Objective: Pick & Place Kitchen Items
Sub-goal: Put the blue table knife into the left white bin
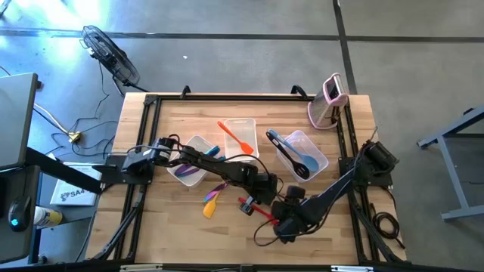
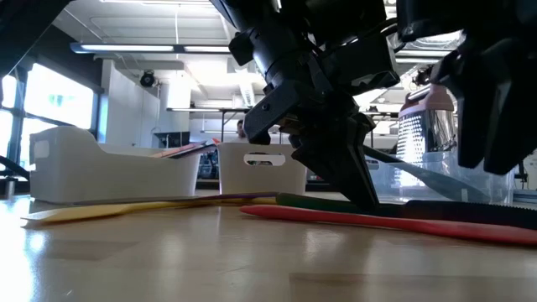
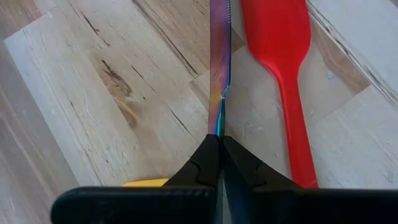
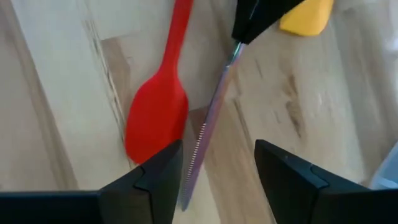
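A thin purple-green iridescent blade (image 3: pixel 219 68) with a serrated edge stands edge-up low over the wooden table, with my left gripper (image 3: pixel 219 138) shut on it near the table's middle front (image 1: pixel 266 187). A red spoon-like utensil (image 3: pixel 280 37) lies flat on the table beside it. My right gripper (image 4: pixel 217 149) is open just above them, one finger on either side of the blade's serrated free end (image 4: pixel 193 174) without touching it. Behind the left fingers lies a yellow utensil (image 1: pixel 210 205). My left gripper pinches the blade's flat sides (image 3: pixel 219 121) between its two fingers, at the end away from the serrated tip. The fingers slant down from above, and the blade runs on ahead along their line. I cannot tell whether the blade touches the table.
Two white tubs and a clear one stand farther back: one at the left (image 1: pixel 193 160) with purple and blue utensils, one in the middle (image 1: pixel 240 136) with an orange spatula, and one at the right (image 1: pixel 304 155) with blue and black utensils. A pink-and-white gadget (image 1: pixel 329 102) stands at the far right corner.
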You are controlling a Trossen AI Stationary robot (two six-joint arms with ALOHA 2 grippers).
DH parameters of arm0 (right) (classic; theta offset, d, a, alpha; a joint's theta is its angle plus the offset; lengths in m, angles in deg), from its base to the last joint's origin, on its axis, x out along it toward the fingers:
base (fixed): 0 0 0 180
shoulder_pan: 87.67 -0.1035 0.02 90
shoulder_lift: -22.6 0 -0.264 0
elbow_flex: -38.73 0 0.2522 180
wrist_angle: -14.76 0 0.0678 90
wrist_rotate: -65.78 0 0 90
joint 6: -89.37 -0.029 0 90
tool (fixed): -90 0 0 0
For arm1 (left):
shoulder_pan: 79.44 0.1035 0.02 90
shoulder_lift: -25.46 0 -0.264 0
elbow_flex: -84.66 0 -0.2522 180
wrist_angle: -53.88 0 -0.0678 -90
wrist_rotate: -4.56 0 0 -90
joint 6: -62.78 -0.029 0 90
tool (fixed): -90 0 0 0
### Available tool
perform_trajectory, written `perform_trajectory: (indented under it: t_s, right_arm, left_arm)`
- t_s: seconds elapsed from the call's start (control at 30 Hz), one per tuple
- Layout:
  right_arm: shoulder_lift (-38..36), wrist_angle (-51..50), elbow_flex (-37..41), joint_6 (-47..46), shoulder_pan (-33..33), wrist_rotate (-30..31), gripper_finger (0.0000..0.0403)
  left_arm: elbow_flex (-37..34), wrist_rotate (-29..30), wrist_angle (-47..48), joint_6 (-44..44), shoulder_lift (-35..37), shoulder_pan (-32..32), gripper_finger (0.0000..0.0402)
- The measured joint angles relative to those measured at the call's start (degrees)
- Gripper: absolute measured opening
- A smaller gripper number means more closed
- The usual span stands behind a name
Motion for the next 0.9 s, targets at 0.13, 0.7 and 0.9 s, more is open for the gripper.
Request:
perform_trajectory:
  t_s: [0.13, 0.7, 0.9]
  right_arm:
    - [0.04, 1.57, 0.9, 1.61, 0.21, 0.08, 0.0193]
    - [0.11, 8.61, 5.12, 6.16, 2.53, -5.26, 0.018]
    - [0.07, 12.7, 7.53, 8.35, 4.26, -9.08, 0.0165]
  left_arm:
    - [0.0, -0.04, -0.03, 0.64, -0.01, 0.0, 0.0]
    - [0.0, -0.38, -0.33, 2.25, -0.03, 0.04, 0.0]
    - [0.0, -0.67, -0.31, 2.58, -0.03, 0.07, 0.0]
